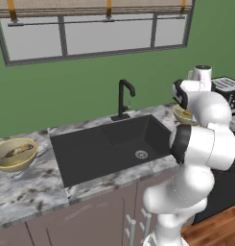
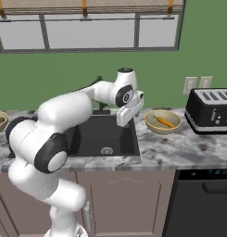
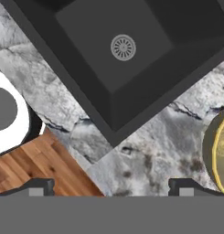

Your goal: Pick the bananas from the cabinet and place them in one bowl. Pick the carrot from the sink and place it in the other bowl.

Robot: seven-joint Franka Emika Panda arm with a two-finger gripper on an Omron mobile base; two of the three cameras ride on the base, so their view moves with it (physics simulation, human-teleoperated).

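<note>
One tan-yellow bowl (image 1: 14, 154) sits on the counter left of the sink (image 1: 109, 144), with the blotchy yellow-brown bananas (image 1: 17, 151) lying in it. The other bowl (image 2: 163, 121) stands right of the sink (image 2: 105, 134) and holds the orange carrot (image 2: 166, 122). My gripper (image 2: 122, 121) hovers open above the counter at the sink's right edge, between the basin and the carrot bowl. In the hand view the fingertips (image 3: 38, 187) stand wide apart around bare marble, the gripper (image 3: 111, 187) holds nothing, and the bowl's rim (image 3: 217, 155) shows at the right. The cabinet doors below the sink are in view.
A black gooseneck tap (image 1: 123, 98) rises behind the basin, whose silver drain (image 3: 123, 47) is bare. A black toaster (image 2: 211, 109) stands right of the carrot bowl. A dark appliance front (image 2: 203, 203) sits below it. A window runs along the green wall.
</note>
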